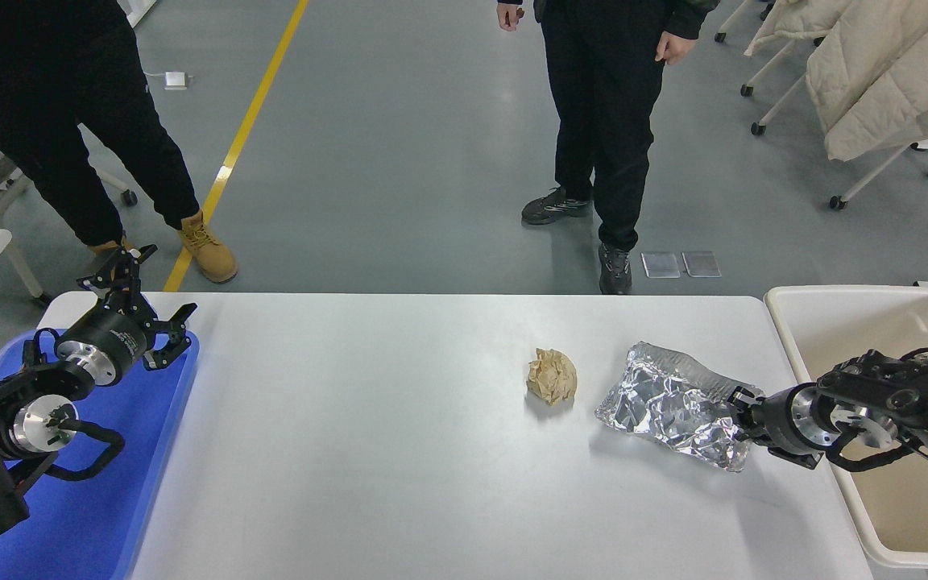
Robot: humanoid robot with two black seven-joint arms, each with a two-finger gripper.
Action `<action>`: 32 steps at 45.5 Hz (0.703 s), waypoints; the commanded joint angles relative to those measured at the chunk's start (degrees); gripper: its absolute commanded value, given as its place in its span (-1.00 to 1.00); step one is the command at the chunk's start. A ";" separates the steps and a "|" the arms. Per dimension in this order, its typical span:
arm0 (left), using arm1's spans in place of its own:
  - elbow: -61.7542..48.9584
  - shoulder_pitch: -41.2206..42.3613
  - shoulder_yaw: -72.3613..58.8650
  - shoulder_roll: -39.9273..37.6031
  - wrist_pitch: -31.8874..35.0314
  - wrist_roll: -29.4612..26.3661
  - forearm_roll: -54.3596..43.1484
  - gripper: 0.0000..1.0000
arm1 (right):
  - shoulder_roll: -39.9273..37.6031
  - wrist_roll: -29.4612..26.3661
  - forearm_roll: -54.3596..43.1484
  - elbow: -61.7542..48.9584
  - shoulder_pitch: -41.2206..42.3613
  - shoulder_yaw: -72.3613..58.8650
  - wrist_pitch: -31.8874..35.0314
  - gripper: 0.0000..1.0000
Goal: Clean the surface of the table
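The big white counter (367,435) fills the middle of the room's grey floor. A brown paper ball (551,376) sits on it. Just right of the ball lies a shiny foil bag (669,403); the right end effector (739,412) pinches its edge. Far left of the ball, the left end effector (144,310) hangs wide over a blue tray (101,515). 2 people stand beyond.
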 commanded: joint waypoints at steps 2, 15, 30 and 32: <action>0.00 -0.02 -0.01 0.00 0.00 0.00 0.00 1.00 | -4.54 -1.48 0.21 2.80 2.86 -0.02 2.03 -1.00; 0.00 -0.02 -0.01 0.00 0.00 0.00 0.00 1.00 | -18.51 -5.26 0.04 16.94 15.07 -3.01 4.40 -1.00; 0.00 0.06 -0.01 0.00 0.00 0.00 0.00 1.00 | -30.73 -7.02 0.04 27.06 36.69 -14.96 9.84 -1.00; 0.00 -0.02 -0.01 0.00 0.00 0.00 0.00 1.00 | -31.43 -7.10 0.04 27.06 39.06 -16.45 11.25 -1.00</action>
